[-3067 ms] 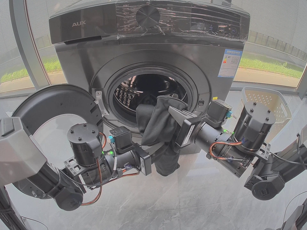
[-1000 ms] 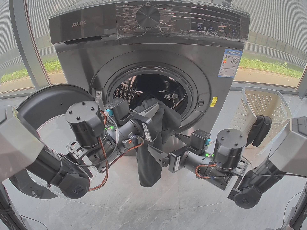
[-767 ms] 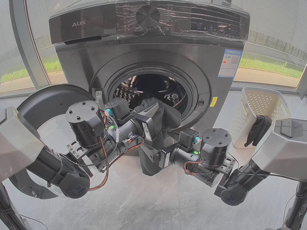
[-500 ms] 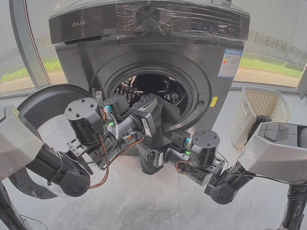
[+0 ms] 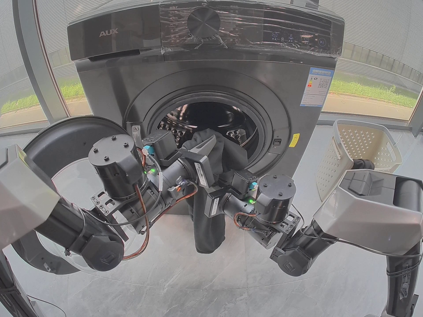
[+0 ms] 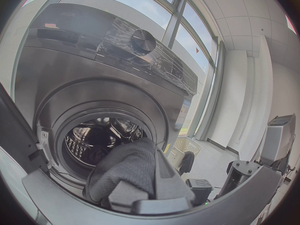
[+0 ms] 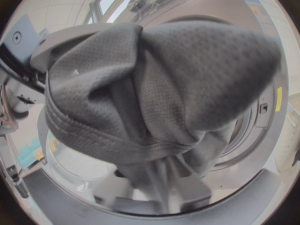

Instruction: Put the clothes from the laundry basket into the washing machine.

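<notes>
Nearest to me, my right hand (image 7: 152, 193) sat low against the hanging part of a dark grey garment (image 5: 210, 232), and I could not tell whether it gripped the cloth or not. Just above it, my left hand (image 5: 209, 150) was pinched on the upper part of the same garment, holding it bunched at the lower lip of the drum opening (image 5: 207, 115). The loose end drooped down the front of the washing machine (image 5: 202, 75) toward the grey floor (image 5: 176, 278) without reaching it. The machine's round door (image 5: 66, 141) stood swung open on my left. Off to my right, beside the machine, the white laundry basket (image 5: 374, 139) stood on the floor, with another dark piece of clothing (image 6: 187, 161) draped over its near rim.
</notes>
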Available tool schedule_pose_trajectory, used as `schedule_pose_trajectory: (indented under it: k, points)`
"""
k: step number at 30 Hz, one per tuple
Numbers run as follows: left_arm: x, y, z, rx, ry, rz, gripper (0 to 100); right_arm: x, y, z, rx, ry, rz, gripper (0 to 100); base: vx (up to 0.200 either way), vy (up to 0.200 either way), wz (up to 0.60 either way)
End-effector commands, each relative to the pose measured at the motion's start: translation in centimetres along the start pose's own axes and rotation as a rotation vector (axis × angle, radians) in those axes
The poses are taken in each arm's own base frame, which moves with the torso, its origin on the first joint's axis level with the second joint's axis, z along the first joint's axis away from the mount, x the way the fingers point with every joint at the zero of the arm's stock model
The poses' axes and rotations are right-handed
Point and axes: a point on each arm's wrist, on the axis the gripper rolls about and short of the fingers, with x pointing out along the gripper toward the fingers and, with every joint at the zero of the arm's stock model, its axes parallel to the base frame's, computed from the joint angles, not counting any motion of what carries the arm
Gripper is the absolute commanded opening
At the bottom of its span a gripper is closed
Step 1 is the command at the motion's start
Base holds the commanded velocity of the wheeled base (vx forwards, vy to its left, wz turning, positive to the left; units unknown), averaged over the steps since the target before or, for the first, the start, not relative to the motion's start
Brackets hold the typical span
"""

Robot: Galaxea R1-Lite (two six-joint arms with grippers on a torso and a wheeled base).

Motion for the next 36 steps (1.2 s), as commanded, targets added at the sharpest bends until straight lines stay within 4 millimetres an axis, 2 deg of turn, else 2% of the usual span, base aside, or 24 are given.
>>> schedule_pose_trajectory:
  k: [1, 5, 9, 12, 18, 28, 36]
  points:
    - [0.0, 0.8, 0.0, 0.003, -0.002, 0.027, 0, -0.5, 0.1, 0.0, -0.001, 0.013, 0.003, 0, 0.0, 0.0, 0.0]
    - [0.1, 2.4, -0.1, 0.011, 0.002, 0.079, 0, -3.4, 0.5, 2.6, 0.0, 0.01, 0.011, 0, 0.0, 0.0, 0.0]
    - [0.2, 3.1, -0.2, 0.012, 0.002, 0.096, 0, -5.7, 0.4, 4.8, 0.0, -0.002, 0.008, 0, 0.0, 0.0, 0.0]
    - [0.2, 3.1, -0.1, 0.013, 0.0, 0.099, 0, -6.7, -0.1, 5.3, -0.007, 0.005, -0.007, 0, 0.0, 0.0, 0.0]
    - [0.0, 3.1, -0.1, 0.014, 0.003, 0.099, 0, -7.4, -2.4, 5.1, -0.06, 0.019, -0.071, 0, 0.0, 0.0, 0.0]
    - [-0.3, 3.0, 0.0, 0.012, 0.002, 0.098, 0, -7.5, -3.2, 5.4, -0.06, 0.014, -0.095, 0, 0.0, 0.0, 0.0]
    - [-0.2, 2.7, 0.2, 0.009, -0.006, 0.09, 0, -7.8, -2.9, 4.6, -0.057, 0.037, -0.084, 0, 0.0, 0.0, 0.0]
